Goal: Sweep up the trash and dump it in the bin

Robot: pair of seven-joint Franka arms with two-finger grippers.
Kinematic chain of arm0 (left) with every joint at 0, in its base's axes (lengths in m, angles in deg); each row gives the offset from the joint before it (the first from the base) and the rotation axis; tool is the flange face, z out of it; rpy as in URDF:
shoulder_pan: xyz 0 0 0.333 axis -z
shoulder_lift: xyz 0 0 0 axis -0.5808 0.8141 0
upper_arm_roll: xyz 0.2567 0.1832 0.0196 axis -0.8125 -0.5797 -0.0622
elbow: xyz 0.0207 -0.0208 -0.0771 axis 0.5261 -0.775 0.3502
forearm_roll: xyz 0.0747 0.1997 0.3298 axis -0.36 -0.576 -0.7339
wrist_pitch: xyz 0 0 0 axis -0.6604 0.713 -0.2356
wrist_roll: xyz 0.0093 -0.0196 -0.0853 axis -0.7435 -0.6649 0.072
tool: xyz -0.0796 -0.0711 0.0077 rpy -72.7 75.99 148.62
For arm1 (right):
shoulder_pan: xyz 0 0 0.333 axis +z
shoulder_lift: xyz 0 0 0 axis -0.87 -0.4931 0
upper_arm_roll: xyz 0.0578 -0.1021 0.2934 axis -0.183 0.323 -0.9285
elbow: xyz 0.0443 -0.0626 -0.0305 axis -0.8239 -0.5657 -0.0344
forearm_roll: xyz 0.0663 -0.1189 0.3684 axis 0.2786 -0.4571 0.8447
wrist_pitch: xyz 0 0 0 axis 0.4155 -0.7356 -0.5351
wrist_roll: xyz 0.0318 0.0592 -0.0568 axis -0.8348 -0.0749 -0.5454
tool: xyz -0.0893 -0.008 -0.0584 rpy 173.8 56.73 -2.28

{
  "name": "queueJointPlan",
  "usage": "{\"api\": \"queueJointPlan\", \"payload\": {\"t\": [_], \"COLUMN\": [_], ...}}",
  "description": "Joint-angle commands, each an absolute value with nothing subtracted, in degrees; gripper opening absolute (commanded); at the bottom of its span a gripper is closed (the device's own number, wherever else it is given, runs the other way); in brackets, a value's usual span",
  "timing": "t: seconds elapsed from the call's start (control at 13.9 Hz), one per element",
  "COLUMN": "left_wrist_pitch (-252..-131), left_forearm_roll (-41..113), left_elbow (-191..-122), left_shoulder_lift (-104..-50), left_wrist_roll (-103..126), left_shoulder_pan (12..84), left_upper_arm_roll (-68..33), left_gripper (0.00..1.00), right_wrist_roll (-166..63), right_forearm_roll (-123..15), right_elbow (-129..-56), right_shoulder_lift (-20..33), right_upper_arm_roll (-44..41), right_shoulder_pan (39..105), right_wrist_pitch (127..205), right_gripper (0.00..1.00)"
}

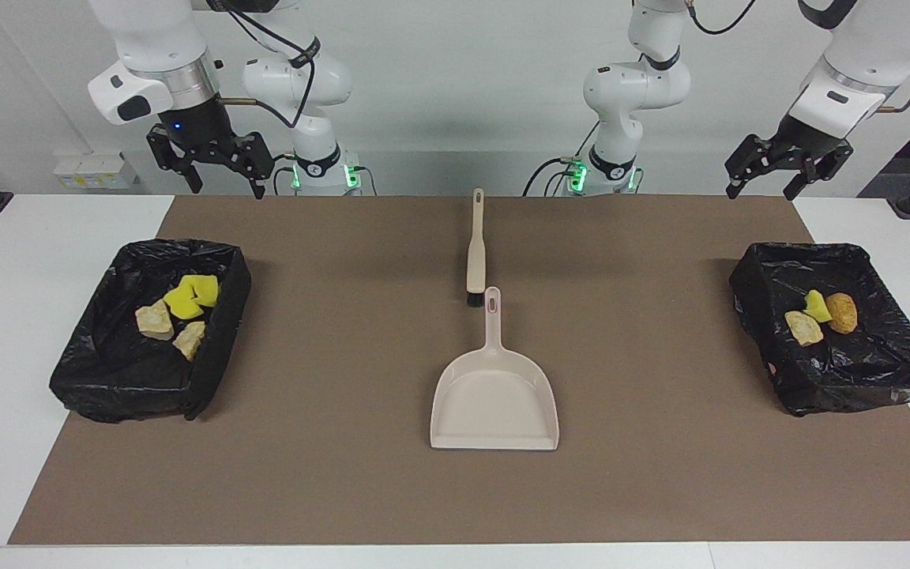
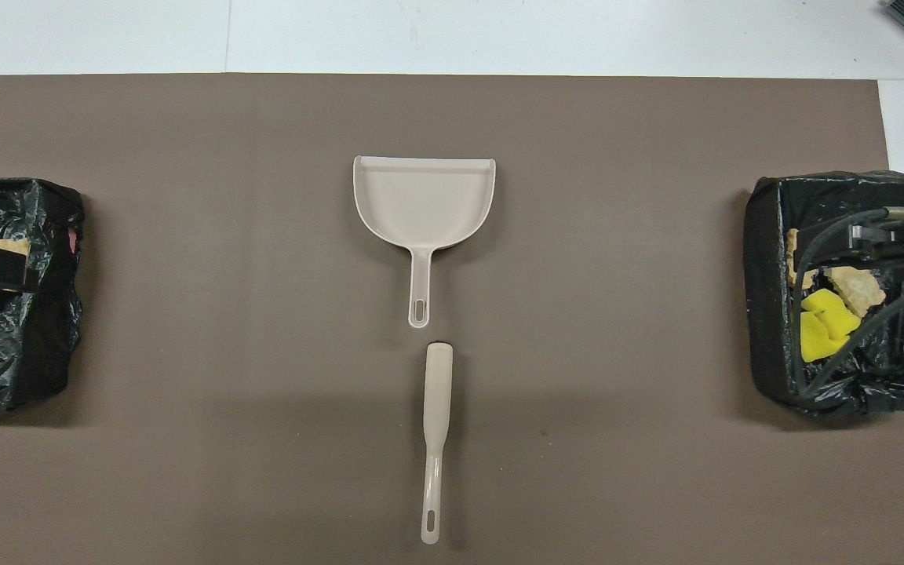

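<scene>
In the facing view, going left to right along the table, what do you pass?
Black bin holding four scraps → dustpan → black bin holding three scraps. The brush overlaps the dustpan's span, so it is left out.

Seven trash scraps lie in two black-lined bins. Four, yellow sponge and tan bread (image 1: 178, 316), sit in the bin (image 1: 99, 379) at the right arm's end. Three (image 1: 818, 316) sit in the bin (image 1: 881, 371) at the left arm's end.

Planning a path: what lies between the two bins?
In the facing view, the dustpan and brush lie on the mat between the bins; otherwise bare.
</scene>
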State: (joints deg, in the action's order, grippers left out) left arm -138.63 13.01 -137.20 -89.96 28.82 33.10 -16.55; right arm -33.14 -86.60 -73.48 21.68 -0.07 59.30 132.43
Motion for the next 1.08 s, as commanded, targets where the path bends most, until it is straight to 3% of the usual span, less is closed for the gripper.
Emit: {"api": "queueJointPlan", "payload": {"t": [0.0,1.01], "left_wrist_pitch": [-137.74,-137.13], "left_forearm_roll": [12.05,11.97], "left_elbow": [-136.89,-136.72], "left_shoulder_lift": [-90.65,-90.65], "left_wrist_roll": [26.11,25.22], "left_shoulder_pan": [33.93,33.40], "left_upper_arm_roll": [-15.88,-16.32], "left_gripper": [1.00,1.00], "right_wrist_roll": [-32.56,-33.00], "right_forearm_roll": [-85.68,-85.59], "right_elbow": [-73.51,-73.51], "right_shoulder_lift": [21.79,21.70], "right_upper_arm_roll": [-0.40,-0.40], "right_shoulder_pan": [58.44,57.82], "right_wrist_pitch": [132.88,132.97], "right_gripper": [1.00,1.00]}}
